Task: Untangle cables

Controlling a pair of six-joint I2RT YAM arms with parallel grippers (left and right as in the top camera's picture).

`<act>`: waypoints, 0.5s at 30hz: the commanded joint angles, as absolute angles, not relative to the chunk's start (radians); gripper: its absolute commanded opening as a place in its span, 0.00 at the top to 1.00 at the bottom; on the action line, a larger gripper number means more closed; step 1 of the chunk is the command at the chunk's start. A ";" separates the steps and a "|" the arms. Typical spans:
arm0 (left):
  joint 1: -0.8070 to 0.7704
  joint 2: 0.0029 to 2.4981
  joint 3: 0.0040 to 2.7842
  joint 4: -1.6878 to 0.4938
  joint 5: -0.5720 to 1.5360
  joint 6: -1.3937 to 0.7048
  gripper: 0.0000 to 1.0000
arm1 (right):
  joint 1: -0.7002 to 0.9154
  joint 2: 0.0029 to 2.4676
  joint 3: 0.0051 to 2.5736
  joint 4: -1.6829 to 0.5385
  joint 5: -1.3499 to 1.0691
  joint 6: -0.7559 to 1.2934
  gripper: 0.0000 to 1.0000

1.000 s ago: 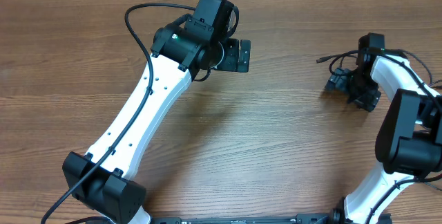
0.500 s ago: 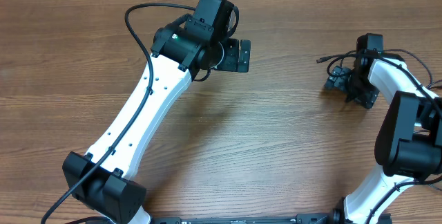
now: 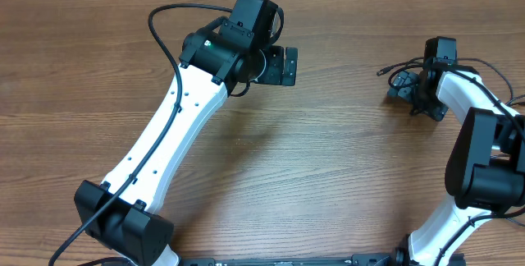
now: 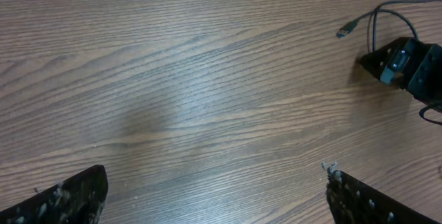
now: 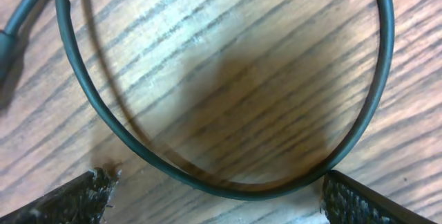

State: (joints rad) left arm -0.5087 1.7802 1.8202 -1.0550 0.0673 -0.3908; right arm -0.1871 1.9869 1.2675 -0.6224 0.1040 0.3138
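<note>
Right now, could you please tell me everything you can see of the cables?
The cables are thin, black, rubbery-looking cords lying slack on the wooden table at its far right. One end with a small plug connector points left, free. One cord forms a rounded loop slightly off the wood, its bend between the right gripper's open fingers, not pinched. The rest bunches under that gripper, partly hidden.

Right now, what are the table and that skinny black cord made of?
The table looks like wood, or maybe a wood-print laminate: it is brown with long grain lines and a dull sheen. The cord looks covered in smooth, matte black rubber or plastic, and it bends in a soft round loop without kinking.
</note>
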 commanded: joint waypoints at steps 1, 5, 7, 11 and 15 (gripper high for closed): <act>-0.511 1.764 1.835 -1.054 0.071 -0.404 0.00 | -0.181 2.024 1.249 -0.605 0.086 0.316 0.03; -0.511 1.764 1.835 -1.054 0.071 -0.404 0.00 | -0.181 2.069 1.249 -0.578 0.084 0.310 0.03; -0.511 1.764 1.835 -1.054 0.070 -0.404 0.01 | -0.181 2.100 1.249 -0.559 0.085 0.310 0.03; -0.511 1.764 1.835 -1.054 0.071 -0.404 0.00 | -0.181 2.148 1.249 -0.501 0.082 0.311 0.03; -0.511 1.764 1.835 -1.054 0.070 -0.404 0.00 | -0.181 2.189 1.249 -0.432 0.081 0.310 0.02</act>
